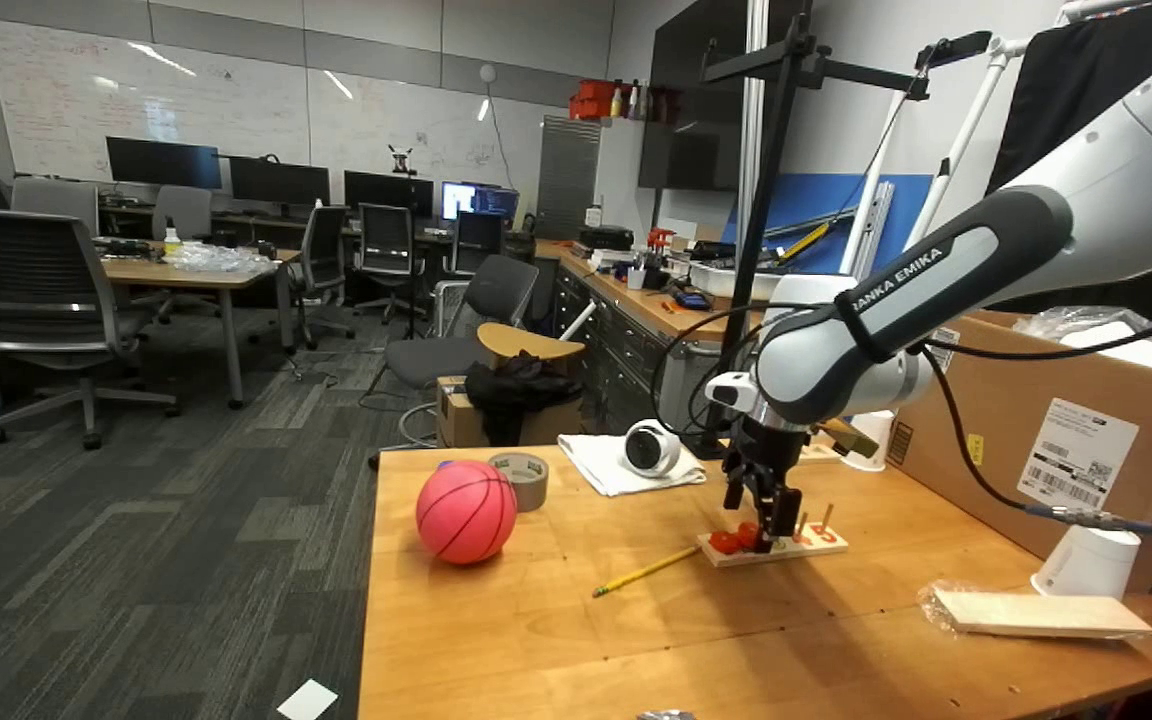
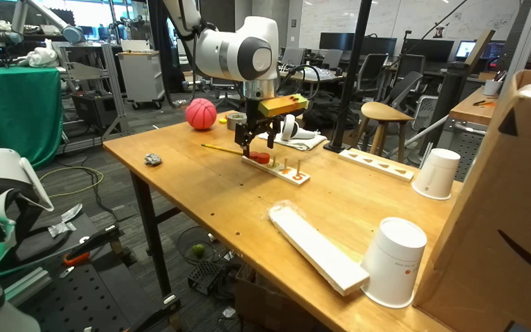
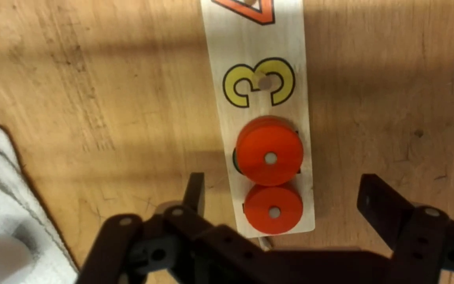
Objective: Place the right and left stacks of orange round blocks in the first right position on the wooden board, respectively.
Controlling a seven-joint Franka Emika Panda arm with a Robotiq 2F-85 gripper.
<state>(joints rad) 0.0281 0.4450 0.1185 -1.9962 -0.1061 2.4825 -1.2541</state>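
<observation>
Stacks of orange round blocks (image 3: 268,173), two of them, in the wrist view threaded on neighbouring pegs (image 3: 274,212) near the lower end of the wooden board (image 3: 227,118), flat faces up, axes upright along the pegs. Long axis of the board running almost top to bottom, lower end leaning slightly right. Rims of the stacks meeting or overlapping from above; actual contact impossible to tell. Gripper (image 3: 284,192) spread wide, one finger (image 3: 195,193) on each side of the board, a gap between finger and stack both ways. White cloth (image 3: 2,197) at left.

In an exterior view, both stacks (image 1: 725,542) at the left end of the board, the right-hand one partly hidden by a finger. Board lying crosswise, its right end, marked with a 5 (image 1: 822,533), slightly higher in view. Yellow pencil (image 1: 646,571) just off the left end, slanting down and away. Pink ball (image 1: 466,512) well apart, farther left.

In an exterior view, board (image 2: 278,172) slanting from upper left, under the gripper, down to lower right. Stacks side by side at the upper-left end, three more pegs upright along the rest. Fingers parted here too
</observation>
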